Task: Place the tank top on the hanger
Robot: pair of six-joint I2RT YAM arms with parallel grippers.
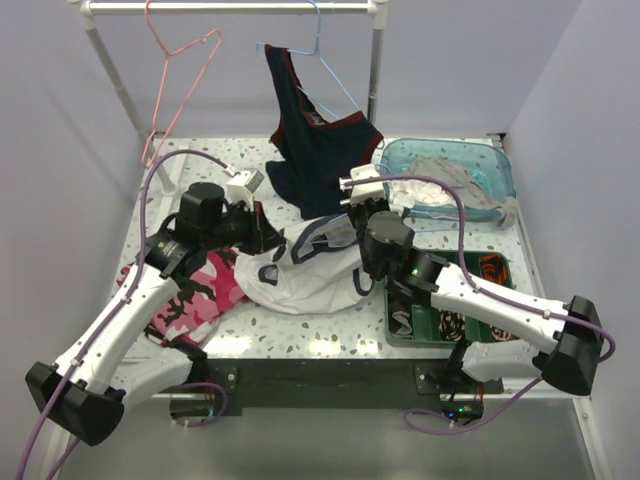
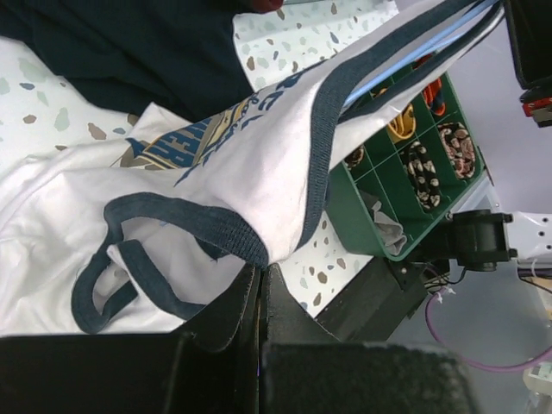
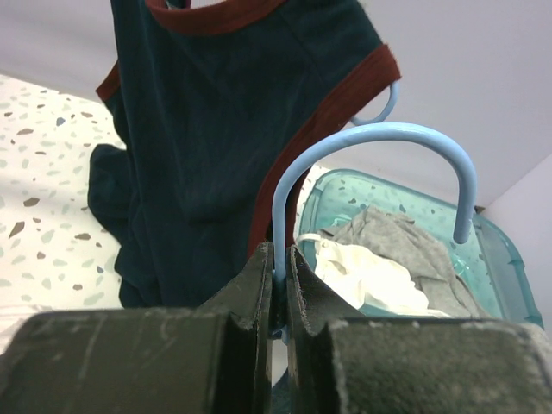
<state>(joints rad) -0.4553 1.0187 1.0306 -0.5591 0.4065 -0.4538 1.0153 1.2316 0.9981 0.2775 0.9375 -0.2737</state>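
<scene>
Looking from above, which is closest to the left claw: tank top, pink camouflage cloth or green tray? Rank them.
From the left gripper, top view:
1. tank top, pinched in its jaws.
2. camouflage cloth, down and to its left, toward the near edge.
3. green tray, far off to its right.

Hangers: three. One pink hanger, one blue hanger on the rail, one second blue hanger.
Loose garments: three. Tank top, navy top, pink camouflage garment.
Containers: two. Clear bin, green tray.
Robot arms: two. Left arm, right arm.
</scene>
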